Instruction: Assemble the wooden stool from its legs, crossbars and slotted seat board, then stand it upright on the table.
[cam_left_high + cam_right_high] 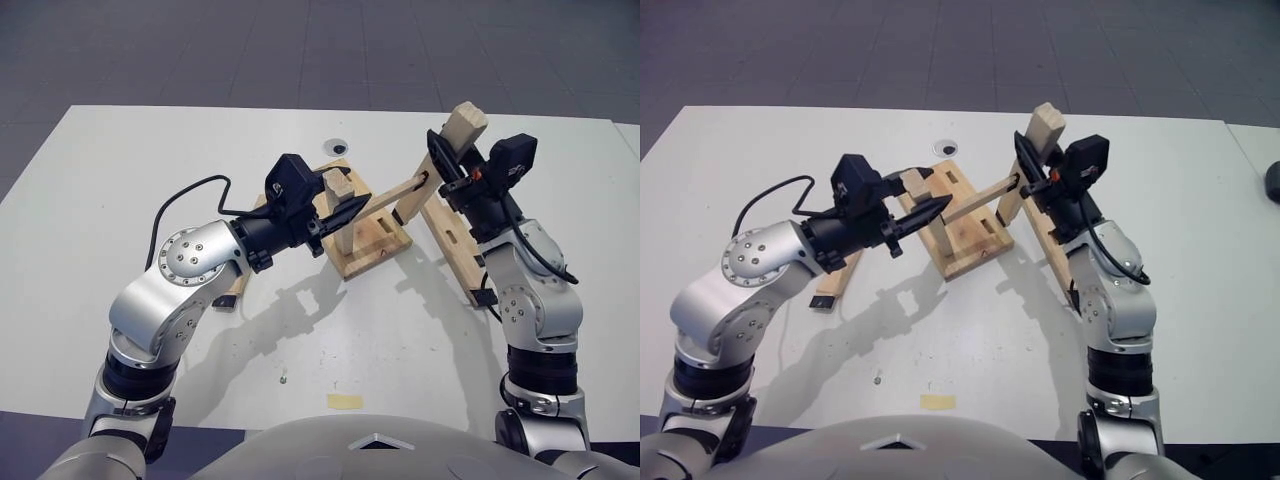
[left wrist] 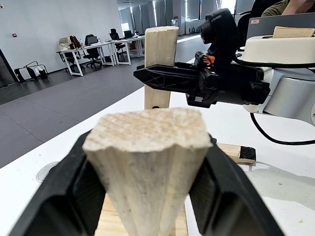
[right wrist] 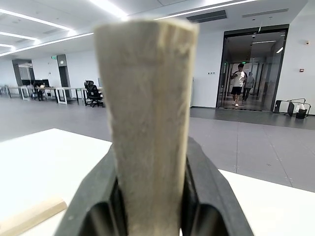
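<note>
The slotted seat board [image 1: 377, 246] lies flat on the white table. A short wooden leg [image 1: 341, 187] stands upright on it, and my left gripper [image 1: 345, 211] is shut on that leg; the leg's end [image 2: 147, 162] sits between the black fingers [image 2: 74, 196]. A thin crossbar [image 1: 395, 195] runs from this leg to a second leg [image 1: 465, 125], which leans above the table to the right. My right gripper [image 1: 443, 160] is shut on that second leg [image 3: 147, 123], below its top end.
A long slotted wooden piece [image 1: 455, 250] lies on the table under the right arm. Another wooden piece [image 1: 228, 290] lies under the left arm. A round hole [image 1: 338, 147] sits behind the board. Near the front edge are a strip of tape [image 1: 345, 401] and a small screw [image 1: 284, 377].
</note>
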{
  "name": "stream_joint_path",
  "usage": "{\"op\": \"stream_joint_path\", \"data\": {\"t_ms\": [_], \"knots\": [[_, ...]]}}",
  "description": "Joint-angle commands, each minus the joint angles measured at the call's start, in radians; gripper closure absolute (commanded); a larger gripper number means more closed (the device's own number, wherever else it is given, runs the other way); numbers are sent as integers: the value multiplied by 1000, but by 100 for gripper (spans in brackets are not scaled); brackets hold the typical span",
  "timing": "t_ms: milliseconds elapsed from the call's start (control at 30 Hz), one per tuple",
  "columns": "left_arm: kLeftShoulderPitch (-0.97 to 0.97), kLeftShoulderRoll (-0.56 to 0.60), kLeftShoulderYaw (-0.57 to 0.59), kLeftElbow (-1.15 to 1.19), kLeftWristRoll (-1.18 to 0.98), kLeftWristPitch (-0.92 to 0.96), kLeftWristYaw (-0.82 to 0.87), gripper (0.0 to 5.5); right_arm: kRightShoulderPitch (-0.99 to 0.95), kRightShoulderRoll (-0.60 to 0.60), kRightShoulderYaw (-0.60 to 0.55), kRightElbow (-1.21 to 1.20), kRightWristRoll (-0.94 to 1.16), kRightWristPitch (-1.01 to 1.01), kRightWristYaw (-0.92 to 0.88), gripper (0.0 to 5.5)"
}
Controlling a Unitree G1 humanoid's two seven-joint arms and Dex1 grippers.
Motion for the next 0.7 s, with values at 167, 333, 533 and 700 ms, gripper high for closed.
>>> {"op": "stream_joint_path", "data": {"t_ms": [167,333,533,700], "knots": [[66,17,-53,61,72,41,26,344,25,-5,67,-40,44,41,89,450],[69,11,-57,62,80,33,31,344,-40,11,65,-88,72,61,77,450],[91,17,-72,50,90,30,33,344,-111,-2,47,-124,96,155,49,450],[94,16,-66,57,93,29,41,344,-60,-10,56,-109,154,346,25,450]]}}
